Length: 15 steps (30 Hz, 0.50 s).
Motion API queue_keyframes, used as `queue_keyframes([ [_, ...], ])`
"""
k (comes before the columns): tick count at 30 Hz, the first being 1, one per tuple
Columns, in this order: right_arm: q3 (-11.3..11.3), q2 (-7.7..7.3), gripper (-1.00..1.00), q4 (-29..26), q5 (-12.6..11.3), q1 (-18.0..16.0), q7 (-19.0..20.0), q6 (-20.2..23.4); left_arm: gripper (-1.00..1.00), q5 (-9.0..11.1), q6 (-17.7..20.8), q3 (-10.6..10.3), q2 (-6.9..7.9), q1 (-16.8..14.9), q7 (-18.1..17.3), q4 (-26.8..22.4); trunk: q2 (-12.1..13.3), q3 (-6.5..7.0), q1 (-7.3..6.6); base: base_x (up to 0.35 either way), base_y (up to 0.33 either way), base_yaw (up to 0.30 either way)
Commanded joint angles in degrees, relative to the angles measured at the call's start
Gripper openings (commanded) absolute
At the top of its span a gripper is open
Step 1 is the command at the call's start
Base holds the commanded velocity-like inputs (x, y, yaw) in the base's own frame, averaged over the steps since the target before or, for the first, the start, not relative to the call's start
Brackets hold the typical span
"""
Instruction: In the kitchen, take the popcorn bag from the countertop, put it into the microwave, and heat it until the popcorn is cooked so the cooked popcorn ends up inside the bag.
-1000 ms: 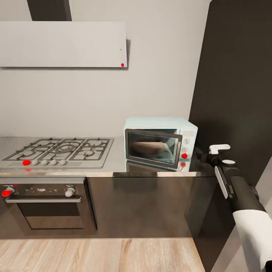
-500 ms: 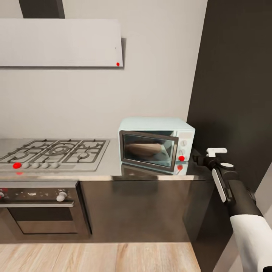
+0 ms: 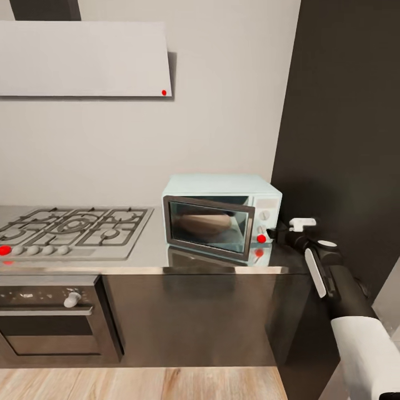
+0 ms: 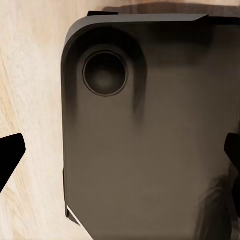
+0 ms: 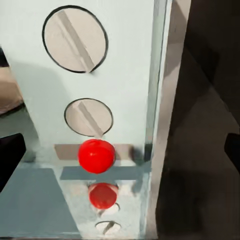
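The pale mint-blue microwave [image 3: 222,186] stands on the steel countertop [image 3: 144,261], its dark glass door [image 3: 208,226] swung slightly ajar. Through the glass I see the tan popcorn bag [image 3: 201,224] lying inside. No popcorn is visible. My right gripper [image 3: 276,234] hovers just right of the red dot [image 3: 261,239] on the knob panel. In the right wrist view the gripper [image 5: 120,152] is open, with the red dot [image 5: 96,156] between its wide-spread fingertips [image 5: 10,155] and two white knobs [image 5: 75,39] beside it. The left gripper [image 4: 120,155] is open and empty.
A gas hob [image 3: 72,228] lies left of the microwave, with the black oven [image 3: 50,316] below it and a white hood [image 3: 83,58] above. A tall dark cabinet [image 3: 344,139] rises at the right. The left wrist view looks down on my dark base [image 4: 150,130] over wood floor [image 4: 30,75].
The camera has shifted, sliding the scene leftward. My right gripper has come closer to the microwave's red dot.
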Motion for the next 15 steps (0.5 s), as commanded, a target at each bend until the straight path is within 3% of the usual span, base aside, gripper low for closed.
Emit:
queue_keyframes([
  [1,0.0,1.31,1.0,-0.1,0.1,0.1,0.1,0.3,1.0,0.2,-0.2,0.1,0.0,0.0,0.1,0.0,0.0,-0.06,0.0,0.003,-0.002,0.0],
  [3,0.1,4.26,1.0,-0.1,0.6,0.4,0.1,0.5,1.0,0.2,-0.2,0.1,0.03,0.0,0.1,0.0,0.0,-0.06,0.0,0.001,-0.001,0.0],
  [5,0.1,5.42,1.0,-0.1,0.8,0.4,-0.2,0.6,1.0,0.2,-0.2,0.1,0.03,0.0,0.1,0.0,0.0,-0.06,0.0,0.0,0.0,0.0],
  [15,0.2,5.92,1.0,-0.1,1.4,0.5,-0.4,1.0,1.0,0.2,-0.2,0.1,0.03,0.0,0.1,0.0,0.0,-0.06,0.0,0.0,0.0,0.0],
])
